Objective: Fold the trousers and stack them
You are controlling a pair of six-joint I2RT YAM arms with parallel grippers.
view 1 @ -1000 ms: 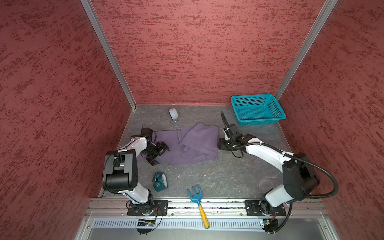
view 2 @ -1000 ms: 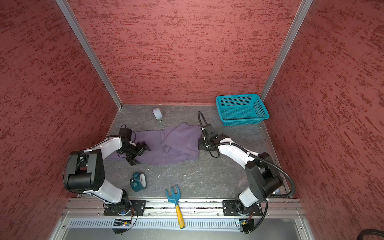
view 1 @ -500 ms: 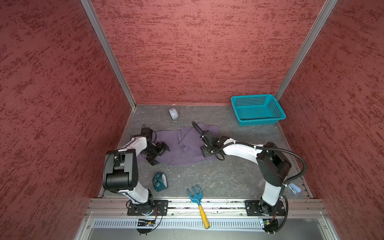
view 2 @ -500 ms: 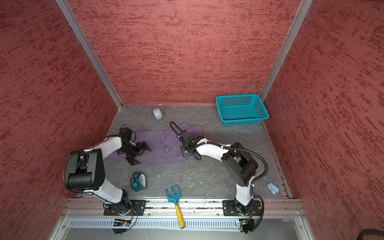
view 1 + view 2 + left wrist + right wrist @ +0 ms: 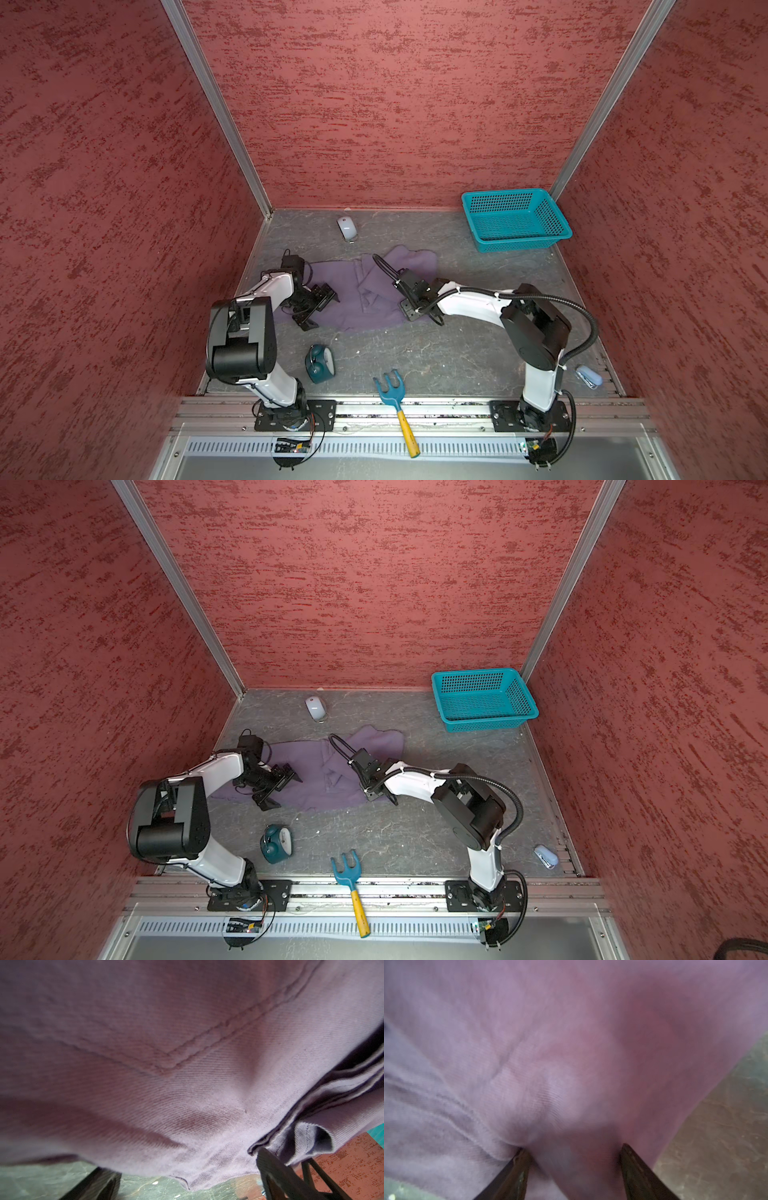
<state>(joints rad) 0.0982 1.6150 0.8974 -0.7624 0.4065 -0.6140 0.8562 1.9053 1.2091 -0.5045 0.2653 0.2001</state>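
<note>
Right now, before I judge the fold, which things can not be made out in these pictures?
Trousers: waist and leg ends, in both top views, hidden by folds and arms.
Right gripper: its wrist view is blurred, cloth layers unreadable.
Pale blue object near the right arm's base: too small, in both top views.
Basket: left wrist view, cut off by the edge.

Both top views are evenly lit and sharp, with faint shadows on the table (image 5: 457, 357). The right wrist view is blurred throughout, possibly by motion; the left wrist view is sharp only mid-frame.
</note>
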